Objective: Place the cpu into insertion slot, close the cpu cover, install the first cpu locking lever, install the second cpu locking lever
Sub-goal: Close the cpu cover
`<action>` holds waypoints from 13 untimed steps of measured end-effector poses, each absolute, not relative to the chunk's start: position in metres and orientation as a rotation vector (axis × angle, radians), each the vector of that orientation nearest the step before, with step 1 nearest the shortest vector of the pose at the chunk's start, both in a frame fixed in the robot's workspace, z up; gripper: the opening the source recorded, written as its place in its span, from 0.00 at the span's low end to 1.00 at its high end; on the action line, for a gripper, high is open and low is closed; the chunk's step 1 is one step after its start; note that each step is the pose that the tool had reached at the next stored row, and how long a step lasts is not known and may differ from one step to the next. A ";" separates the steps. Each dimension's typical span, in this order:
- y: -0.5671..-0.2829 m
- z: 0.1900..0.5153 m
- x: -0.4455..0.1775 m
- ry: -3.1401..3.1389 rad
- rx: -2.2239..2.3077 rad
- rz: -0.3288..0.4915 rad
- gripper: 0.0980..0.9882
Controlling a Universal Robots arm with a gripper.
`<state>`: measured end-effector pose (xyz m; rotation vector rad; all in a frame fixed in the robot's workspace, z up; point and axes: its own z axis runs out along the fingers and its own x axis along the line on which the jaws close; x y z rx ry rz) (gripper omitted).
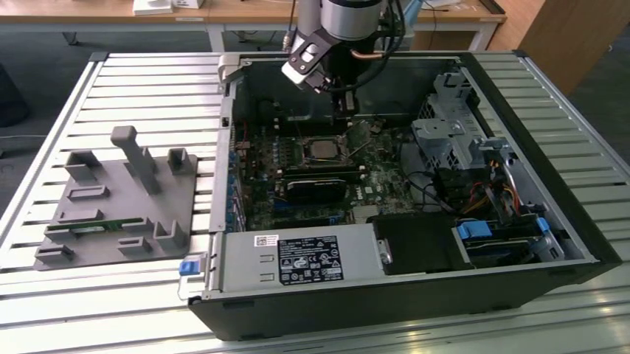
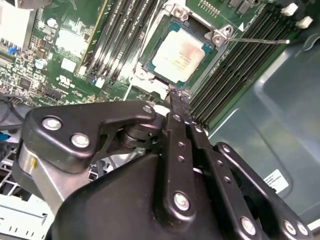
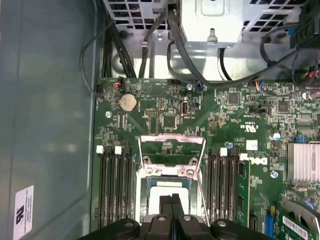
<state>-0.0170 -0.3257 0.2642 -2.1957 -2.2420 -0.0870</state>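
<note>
**Seated cpu (image 2: 180, 54), open cpu cover (image 3: 172, 137)**

In the insertion slot (image 2: 163, 80), flat, silver top up: the cpu. Swung off it, hinged at one slot edge: the cpu cover, green motherboard (image 3: 220, 115) visible through its cut-out. Inside the open computer case (image 1: 580, 221): the gripper (image 2: 177, 98), fingers pressed together, nothing visible between them, tips just beside the slot edge.

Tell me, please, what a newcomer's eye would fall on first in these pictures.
The open computer case on the slatted table stands out first, with the arm reaching into it from above. In the second wrist view the silver-topped cpu sits in the insertion slot, and the shut tool has its tip at the socket's edge.
</note>
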 end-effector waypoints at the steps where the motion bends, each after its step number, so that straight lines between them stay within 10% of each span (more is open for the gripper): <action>1: -0.326 0.264 -0.016 -2.250 -2.188 -0.087 0.01; 13: -0.326 0.263 0.001 -2.251 -2.187 -0.087 0.01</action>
